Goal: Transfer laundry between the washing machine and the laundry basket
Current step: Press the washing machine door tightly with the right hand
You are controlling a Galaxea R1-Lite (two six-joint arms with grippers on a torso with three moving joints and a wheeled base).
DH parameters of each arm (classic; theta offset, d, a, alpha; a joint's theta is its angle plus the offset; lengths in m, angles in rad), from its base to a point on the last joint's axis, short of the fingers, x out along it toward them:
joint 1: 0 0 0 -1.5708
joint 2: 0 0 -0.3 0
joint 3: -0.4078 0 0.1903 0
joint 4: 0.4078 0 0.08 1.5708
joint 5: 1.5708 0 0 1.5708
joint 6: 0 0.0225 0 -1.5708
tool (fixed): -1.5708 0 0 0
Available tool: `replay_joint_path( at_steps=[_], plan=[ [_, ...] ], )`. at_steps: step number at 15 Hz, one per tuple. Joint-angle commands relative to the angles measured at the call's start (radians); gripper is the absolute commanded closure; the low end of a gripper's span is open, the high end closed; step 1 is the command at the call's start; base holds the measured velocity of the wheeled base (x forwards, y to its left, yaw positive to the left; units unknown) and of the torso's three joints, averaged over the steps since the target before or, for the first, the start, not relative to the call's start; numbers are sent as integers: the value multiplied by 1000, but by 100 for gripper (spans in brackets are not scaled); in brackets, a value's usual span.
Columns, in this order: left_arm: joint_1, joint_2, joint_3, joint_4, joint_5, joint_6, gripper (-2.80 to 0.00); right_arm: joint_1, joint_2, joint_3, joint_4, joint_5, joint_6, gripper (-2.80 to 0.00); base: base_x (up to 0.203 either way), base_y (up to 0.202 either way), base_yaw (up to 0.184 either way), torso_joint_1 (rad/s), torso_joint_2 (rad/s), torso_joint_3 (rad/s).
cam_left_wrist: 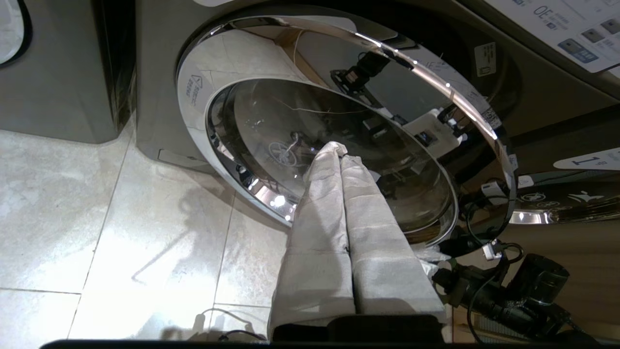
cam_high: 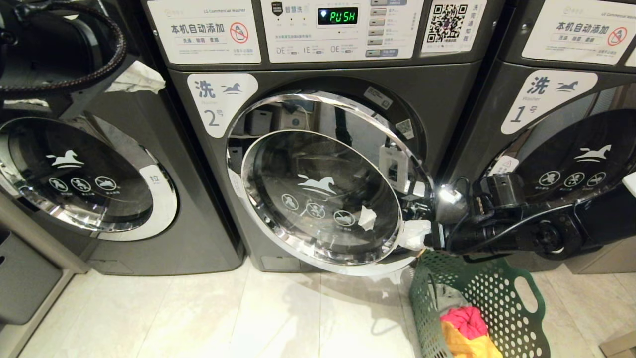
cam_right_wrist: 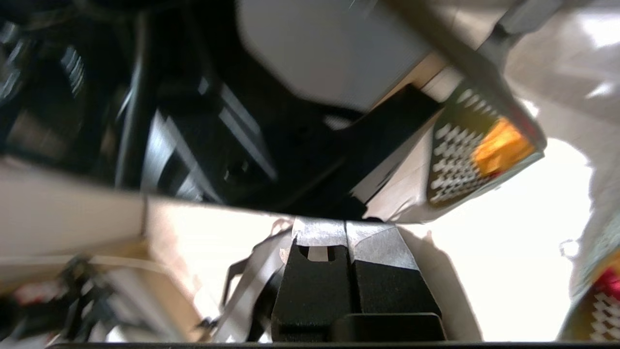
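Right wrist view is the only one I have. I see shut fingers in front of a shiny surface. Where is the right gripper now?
Observer: In the head view, the right gripper is at the lower right rim of the round chrome-rimmed glass door of the dark grey washing machine labelled 2.
Operator: Is that door closed?
Observer: No, it stands partly open, swung out from the machine's front.
Operator: Where is the basket?
Observer: The green perforated plastic laundry basket stands on the floor just below the right arm. It has a pink-red garment and a yellow-orange garment inside.
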Motion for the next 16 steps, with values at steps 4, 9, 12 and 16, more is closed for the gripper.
replay_joint_path(
  at_steps=[4,9,12,16],
  plan=[
    [0,-39,31,4,4,-4,0,-1,96,-9,-228,-126,12,0,0,0,0,0,0,0],
    [21,-102,97,9,56,4,0,-1,145,-108,-313,-211,51,0,0,0,0,0,0,0],
    [77,-185,233,75,118,81,0,-4,177,-175,-313,-240,47,0,0,0,0,0,0,0],
    [215,-345,512,106,197,129,0,-13,205,-228,-312,-271,36,0,0,0,0,0,0,0]
  ],
)
